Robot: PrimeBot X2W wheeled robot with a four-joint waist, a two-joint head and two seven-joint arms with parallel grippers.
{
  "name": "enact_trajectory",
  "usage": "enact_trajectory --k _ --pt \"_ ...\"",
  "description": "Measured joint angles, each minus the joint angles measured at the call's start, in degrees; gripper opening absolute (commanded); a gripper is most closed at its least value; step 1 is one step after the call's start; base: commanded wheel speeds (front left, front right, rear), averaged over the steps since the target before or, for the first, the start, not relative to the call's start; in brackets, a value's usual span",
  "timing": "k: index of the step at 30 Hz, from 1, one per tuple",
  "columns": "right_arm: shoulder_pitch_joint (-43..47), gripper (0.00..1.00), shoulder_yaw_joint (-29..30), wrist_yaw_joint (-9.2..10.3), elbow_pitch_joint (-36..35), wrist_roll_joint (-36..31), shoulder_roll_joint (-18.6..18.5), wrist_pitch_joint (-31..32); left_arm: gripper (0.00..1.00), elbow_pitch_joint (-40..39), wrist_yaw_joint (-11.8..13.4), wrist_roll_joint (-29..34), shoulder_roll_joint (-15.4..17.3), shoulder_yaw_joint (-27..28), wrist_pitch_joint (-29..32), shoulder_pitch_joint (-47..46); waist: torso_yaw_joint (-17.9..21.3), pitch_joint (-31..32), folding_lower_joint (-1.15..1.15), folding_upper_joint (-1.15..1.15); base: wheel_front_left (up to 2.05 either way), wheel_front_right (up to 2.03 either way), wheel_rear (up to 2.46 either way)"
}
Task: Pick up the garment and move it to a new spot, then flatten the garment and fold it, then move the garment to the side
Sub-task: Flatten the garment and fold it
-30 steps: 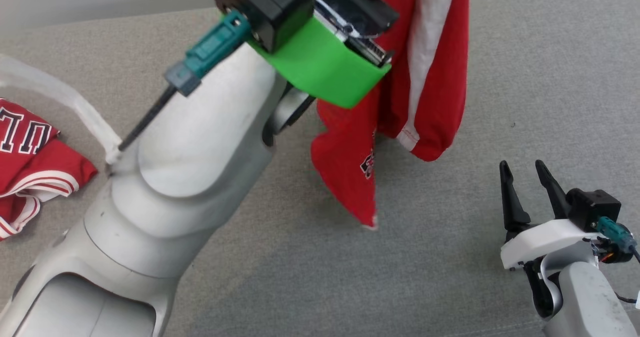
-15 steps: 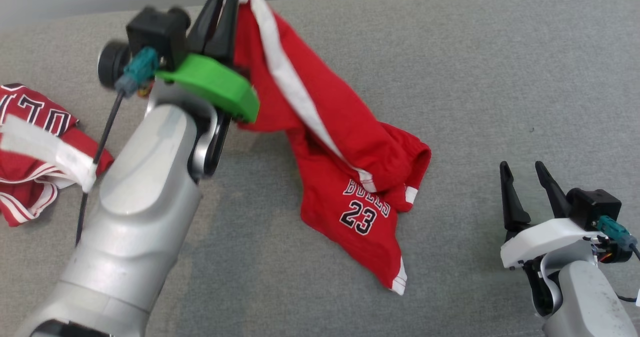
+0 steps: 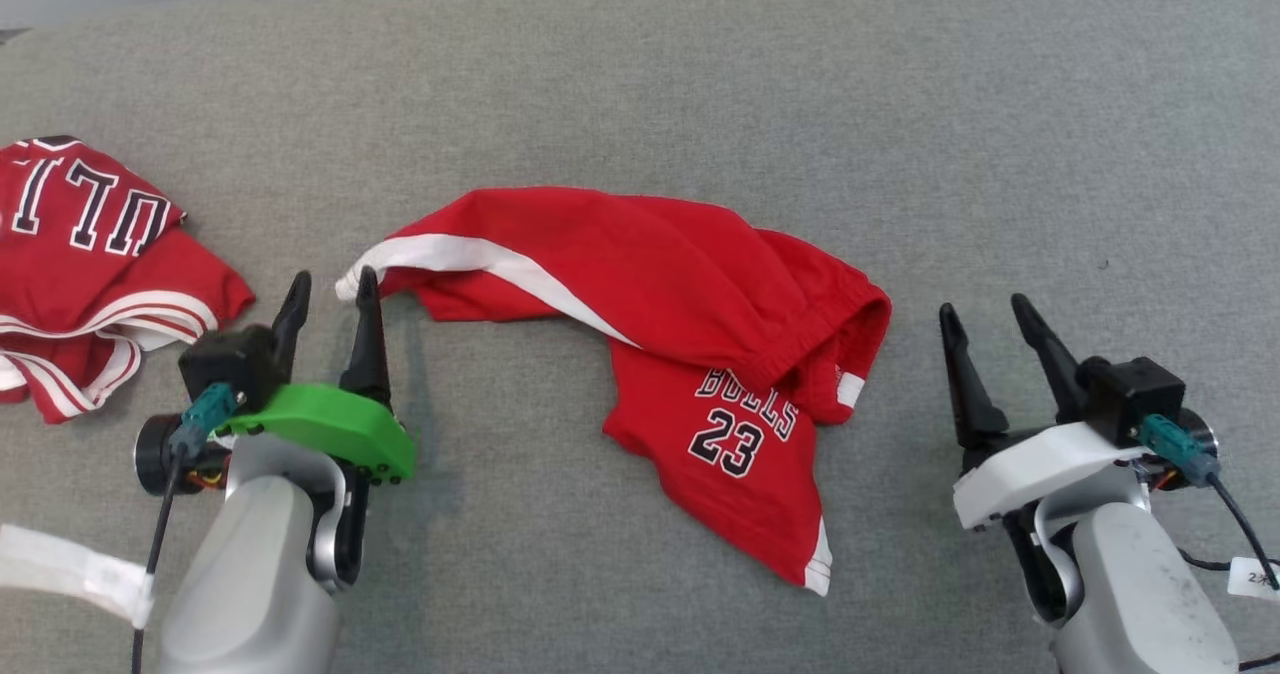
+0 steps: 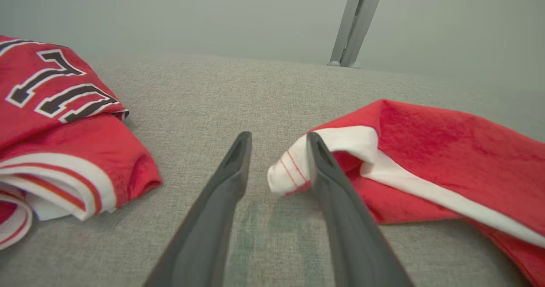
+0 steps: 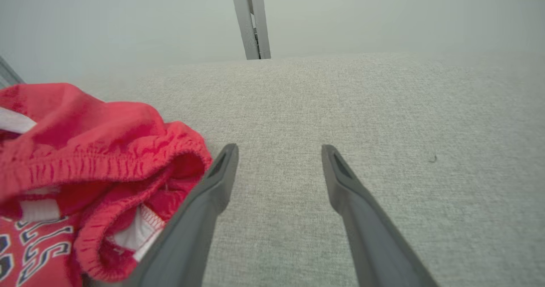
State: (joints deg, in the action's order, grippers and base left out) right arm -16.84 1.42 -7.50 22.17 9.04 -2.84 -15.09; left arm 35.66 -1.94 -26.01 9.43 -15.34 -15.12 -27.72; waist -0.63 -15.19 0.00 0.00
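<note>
Red shorts (image 3: 660,284) lie crumpled mid-frame, long axis left-right, striped leg end right at the parted, empty left gripper (image 3: 333,279), waistband near the wide-open right gripper (image 3: 982,309) at lower right.

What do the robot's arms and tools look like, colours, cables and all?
The left forearm and right forearm are silver-grey. The left tool sits on a bright green mount, the right tool on a white mount; each has two long, dark, tapering fingers. Each wrist carries a black camera block with a teal connector and black cable. The right side's cable bears a white tag.
</note>
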Motion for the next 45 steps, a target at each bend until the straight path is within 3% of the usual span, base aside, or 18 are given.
enact_trajectory --k 11,19,20,21,23,24,28,34,37,45 --pt "3.43 1.00 -17.67 -0.01 -3.49 2.19 0.10 0.01 1.00 -12.78 -3.20 9.75 -5.20 12.49 -0.01 12.16 -1.10 1.53 0.00 0.00 0.00 0.00 0.00" --pt "2.10 1.00 -21.52 -0.01 -0.46 4.31 0.07 0.01 1.00 -14.40 -4.71 11.84 -6.43 13.60 -0.01 14.23 -2.78 1.69 0.00 0.00 0.00 0.00 0.00" --pt "1.48 0.91 -21.79 -0.01 -0.29 4.41 0.03 0.00 1.00 -14.44 -4.87 11.74 -6.44 13.29 -0.01 14.23 -3.04 1.64 0.00 0.00 0.00 0.00 0.00" --pt "0.98 0.69 -21.99 -0.01 -0.22 4.59 0.02 0.01 1.00 -14.47 -4.89 11.40 -6.45 13.01 -0.01 14.24 -3.24 1.61 0.00 0.01 0.00 0.00 0.00" --pt "0.09 0.13 -22.25 -0.01 -0.19 4.95 0.05 0.00 1.00 -14.57 -5.10 11.07 -6.49 12.26 -0.01 14.37 -3.68 1.53 0.00 0.00 0.00 0.00 0.00" --pt "-0.19 0.00 -22.23 -0.01 -0.21 5.08 0.05 0.01 1.00 -14.59 -5.11 11.00 -6.49 12.09 -0.01 14.49 -3.83 1.51 0.00 0.01 0.00 0.00 0.00" --pt "-0.46 0.00 -20.74 -0.01 -1.74 9.11 0.05 0.01 1.00 -14.57 -5.14 10.56 -6.50 11.79 -0.01 15.13 -4.15 1.44 0.00 0.00 0.00 0.00 0.00" --pt "-2.92 0.00 -15.27 0.01 -3.66 20.36 0.04 0.01 1.00 -14.24 -5.20 10.54 -6.51 11.05 -0.01 15.52 -3.74 1.31 0.00 0.01 0.00 0.00 0.00" --pt "-6.73 0.00 -13.83 0.00 -2.98 23.95 -0.80 2.71 1.00 -13.97 -5.33 10.56 -6.54 9.88 -0.01 15.53 -3.51 0.79 0.00 0.01 0.00 0.00 0.00" --pt "-16.94 0.00 -11.22 0.00 2.60 24.30 -5.28 8.60 1.00 -14.56 -5.36 9.34 -6.55 6.06 -0.01 13.50 -4.19 -2.23 0.00 0.01 0.00 0.00 0.00"
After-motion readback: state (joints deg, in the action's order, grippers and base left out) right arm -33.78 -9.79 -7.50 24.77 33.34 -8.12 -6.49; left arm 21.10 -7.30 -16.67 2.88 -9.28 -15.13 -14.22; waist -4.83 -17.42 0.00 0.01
